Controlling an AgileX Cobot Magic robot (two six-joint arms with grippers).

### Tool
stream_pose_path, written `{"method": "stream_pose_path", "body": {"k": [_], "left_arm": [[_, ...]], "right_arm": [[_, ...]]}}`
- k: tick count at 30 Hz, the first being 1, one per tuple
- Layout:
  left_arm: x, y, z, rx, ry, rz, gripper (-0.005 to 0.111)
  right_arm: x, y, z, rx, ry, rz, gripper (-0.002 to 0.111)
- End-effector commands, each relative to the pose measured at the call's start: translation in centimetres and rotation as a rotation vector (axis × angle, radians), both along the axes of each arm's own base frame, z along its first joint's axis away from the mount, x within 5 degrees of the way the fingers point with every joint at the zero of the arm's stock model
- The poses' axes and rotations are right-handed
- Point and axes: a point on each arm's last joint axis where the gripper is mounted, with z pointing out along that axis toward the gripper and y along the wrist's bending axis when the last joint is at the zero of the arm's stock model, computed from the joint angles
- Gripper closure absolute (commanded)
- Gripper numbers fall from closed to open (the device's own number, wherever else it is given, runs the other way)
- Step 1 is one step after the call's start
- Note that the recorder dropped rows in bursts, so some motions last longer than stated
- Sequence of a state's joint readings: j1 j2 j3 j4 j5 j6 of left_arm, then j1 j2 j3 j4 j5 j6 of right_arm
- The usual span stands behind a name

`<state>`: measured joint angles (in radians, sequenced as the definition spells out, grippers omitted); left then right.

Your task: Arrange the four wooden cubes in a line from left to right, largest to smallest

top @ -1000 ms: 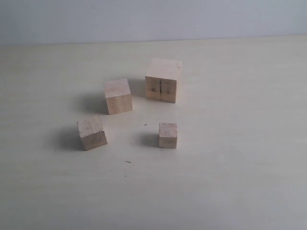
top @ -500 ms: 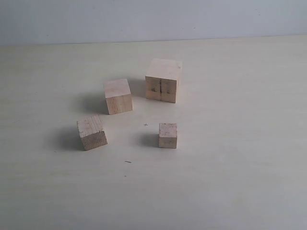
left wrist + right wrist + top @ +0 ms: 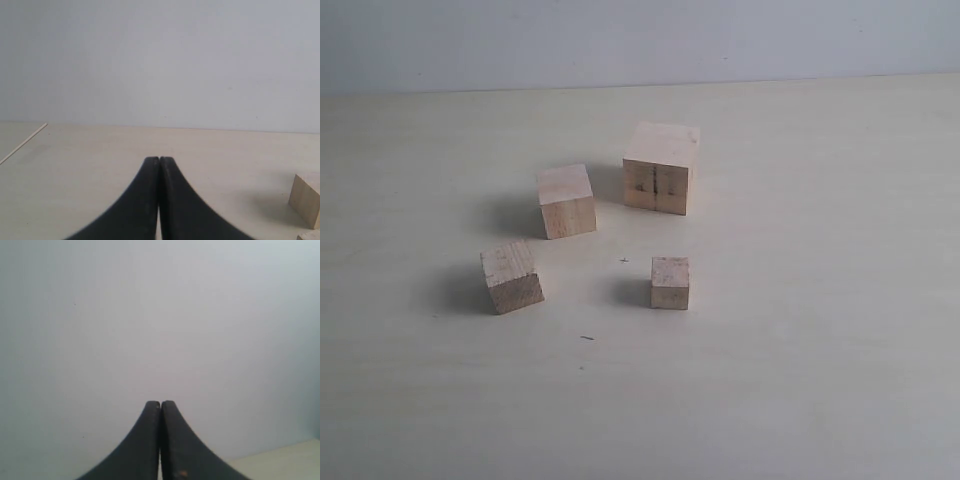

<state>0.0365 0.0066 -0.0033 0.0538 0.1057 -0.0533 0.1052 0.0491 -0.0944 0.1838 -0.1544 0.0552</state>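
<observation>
Four pale wooden cubes sit on the light table in the exterior view. The largest cube (image 3: 660,168), with a vertical seam and dark marks on its front face, is at the back. The second-largest cube (image 3: 566,201) lies to its left. A third cube (image 3: 511,277) is turned at an angle at the front left. The smallest cube (image 3: 670,283) is at the front right. Neither arm shows in the exterior view. My left gripper (image 3: 159,159) is shut and empty, with a cube's corner (image 3: 305,199) at that view's edge. My right gripper (image 3: 160,403) is shut and empty, facing a blank wall.
A pale wall (image 3: 640,40) runs behind the table's back edge. The table (image 3: 820,300) is a light, plain surface with a tiny dark mark (image 3: 587,338) in front of the cubes. A table edge line (image 3: 22,144) shows in the left wrist view.
</observation>
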Motion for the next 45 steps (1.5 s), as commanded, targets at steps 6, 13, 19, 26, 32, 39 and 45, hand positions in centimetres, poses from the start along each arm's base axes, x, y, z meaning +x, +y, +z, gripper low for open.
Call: {"method": "stream_pose_path", "body": {"k": [6,13,19,26,32,39,45], "left_arm": [[0.0,0.0,0.0,-0.006,-0.008,0.001,0.104],[0.0,0.0,0.0,-0.006,-0.008,0.001,0.104],[0.0,0.0,0.0,-0.006,-0.008,0.001,0.104],[0.0,0.0,0.0,-0.006,-0.008,0.001,0.104],[0.0,0.0,0.0,-0.006,-0.008,0.001,0.104],[0.0,0.0,0.0,-0.006,-0.008,0.001,0.104],[0.0,0.0,0.0,-0.006,-0.008,0.001,0.104]], "right_arm": [[4.3,0.5,1.4,-0.025,0.228,-0.001,0.108],[9.7,1.1,0.2,-0.056,0.526,0.009,0.108],[14.1,3.9,-2.5,-0.162,0.747,0.127,0.108],[17.4,10.6,-5.5,-0.307,0.859,0.347,0.108],[18.6,15.8,-7.4,-0.400,0.928,0.479,0.089],[20.3,19.2,-8.1,-0.544,0.944,0.560,0.050],[22.6,21.0,-7.9,-0.632,0.942,0.591,0.025]]}}
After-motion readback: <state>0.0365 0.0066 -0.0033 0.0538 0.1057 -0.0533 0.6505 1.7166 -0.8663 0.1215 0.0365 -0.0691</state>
